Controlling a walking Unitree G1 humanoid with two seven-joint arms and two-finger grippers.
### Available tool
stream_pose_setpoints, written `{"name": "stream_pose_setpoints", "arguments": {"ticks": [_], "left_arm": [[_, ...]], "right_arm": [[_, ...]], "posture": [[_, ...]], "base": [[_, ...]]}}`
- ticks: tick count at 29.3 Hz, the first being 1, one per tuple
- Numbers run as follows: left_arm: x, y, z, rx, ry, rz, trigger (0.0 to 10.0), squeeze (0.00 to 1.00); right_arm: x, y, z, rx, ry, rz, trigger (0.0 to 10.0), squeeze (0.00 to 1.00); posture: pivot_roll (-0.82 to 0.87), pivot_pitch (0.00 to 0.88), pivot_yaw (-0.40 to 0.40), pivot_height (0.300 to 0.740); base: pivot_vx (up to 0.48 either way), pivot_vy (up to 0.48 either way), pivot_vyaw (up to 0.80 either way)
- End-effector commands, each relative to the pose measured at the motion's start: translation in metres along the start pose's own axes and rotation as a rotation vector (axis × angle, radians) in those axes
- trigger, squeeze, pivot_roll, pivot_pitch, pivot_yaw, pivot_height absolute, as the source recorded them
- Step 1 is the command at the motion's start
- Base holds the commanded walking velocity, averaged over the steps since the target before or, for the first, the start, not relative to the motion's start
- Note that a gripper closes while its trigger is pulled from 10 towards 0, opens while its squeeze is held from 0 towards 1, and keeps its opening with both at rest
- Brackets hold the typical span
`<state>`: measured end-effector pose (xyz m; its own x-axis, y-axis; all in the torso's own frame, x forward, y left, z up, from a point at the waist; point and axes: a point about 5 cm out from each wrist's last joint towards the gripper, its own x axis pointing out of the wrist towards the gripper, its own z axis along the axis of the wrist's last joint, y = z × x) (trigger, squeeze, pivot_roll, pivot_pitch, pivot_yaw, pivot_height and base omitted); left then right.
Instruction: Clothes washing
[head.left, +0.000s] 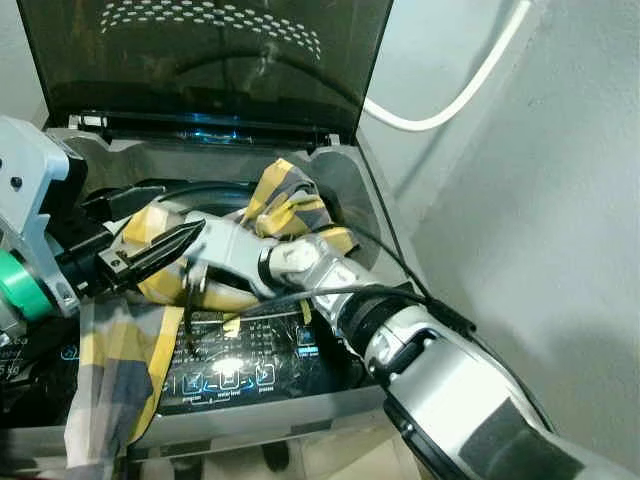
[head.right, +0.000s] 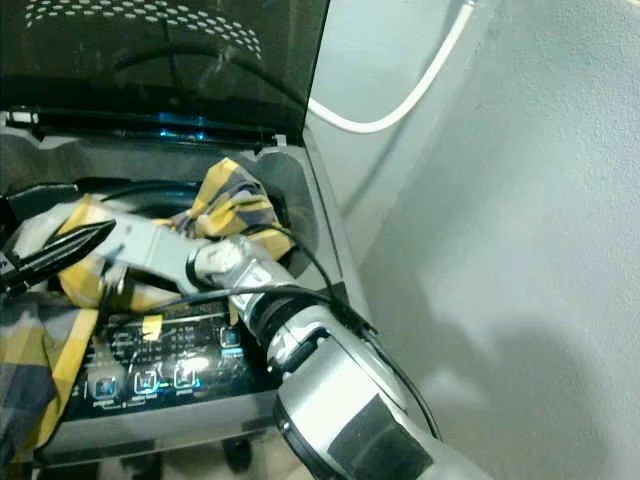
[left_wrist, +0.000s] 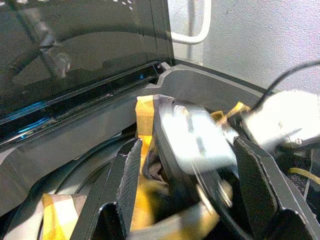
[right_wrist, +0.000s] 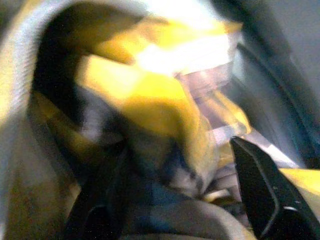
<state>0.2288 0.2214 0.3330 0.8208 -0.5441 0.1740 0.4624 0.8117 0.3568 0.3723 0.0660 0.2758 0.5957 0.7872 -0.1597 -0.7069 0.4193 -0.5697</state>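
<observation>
Right arm: your silver right arm reaches in from the near right, across the washer's front, toward the left.
Control panel: nearest you on the washing machine, a dark glossy strip with lit blue icons and small white lettering beneath them; the words are too small and glared for you to read.
Checked cloth: yellow, grey and white. One end hangs over the washer's front left corner, down past the panel; the rest is heaped over the drum opening.
Right tool: its black fingers lie on the cloth at the left of the opening. In the right wrist view one finger stands well apart from the other, with blurred yellow cloth bunched between them, so you can read it as parted; whether it grips the cloth you cannot tell.
Left tool: it sits at the washer's left edge, fingers spread wide, pointing at the right arm's wrist and the cloth; it holds nothing.
Left arm label: a green band on it, no writing you can read.
Lid: dark tinted, standing open behind the drum.
Hose: white, curving up the grey wall behind.
</observation>
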Motion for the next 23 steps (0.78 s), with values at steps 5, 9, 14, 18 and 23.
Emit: {"name": "stream_pose_setpoints", "arguments": {"ticks": [5, 9, 14, 18, 23], "left_arm": [[0.002, -0.003, 0.003, 0.021, -0.011, -0.018, 10.0, 0.0], [0.004, -0.003, 0.004, 0.021, -0.015, -0.031, 10.0, 0.0], [0.009, -0.006, 0.005, 0.016, -0.027, -0.057, 10.0, 0.0], [0.012, -0.009, 0.006, 0.009, -0.038, -0.066, 10.0, 0.0], [0.018, -0.034, 0.007, -0.061, -0.06, -0.205, 10.0, 0.0]], "right_arm": [[-0.013, -0.041, 0.059, 0.209, -0.27, -0.161, 10.0, 0.0], [-0.024, -0.055, 0.074, 0.206, -0.353, -0.072, 10.0, 0.0], [-0.034, -0.06, 0.079, 0.088, -0.357, 0.072, 10.0, 0.0], [-0.045, -0.074, 0.079, 0.117, -0.392, 0.075, 10.0, 0.0], [-0.084, -0.111, 0.061, 0.325, -0.578, 0.101, 10.0, 0.0]], "posture": [[0.04, 0.164, -0.128, 0.74], [0.04, 0.16, -0.117, 0.74], [0.04, 0.146, -0.105, 0.74], [0.06, 0.137, -0.115, 0.74], [0.08, 0.115, -0.107, 0.74]], "base": [[0.0, 0.0, 0.0], [0.0, 0.0, 0.0], [0.0, 0.0, 0.0], [0.0, 0.0, 0.0], [0.0, 0.0, 0.0]]}}
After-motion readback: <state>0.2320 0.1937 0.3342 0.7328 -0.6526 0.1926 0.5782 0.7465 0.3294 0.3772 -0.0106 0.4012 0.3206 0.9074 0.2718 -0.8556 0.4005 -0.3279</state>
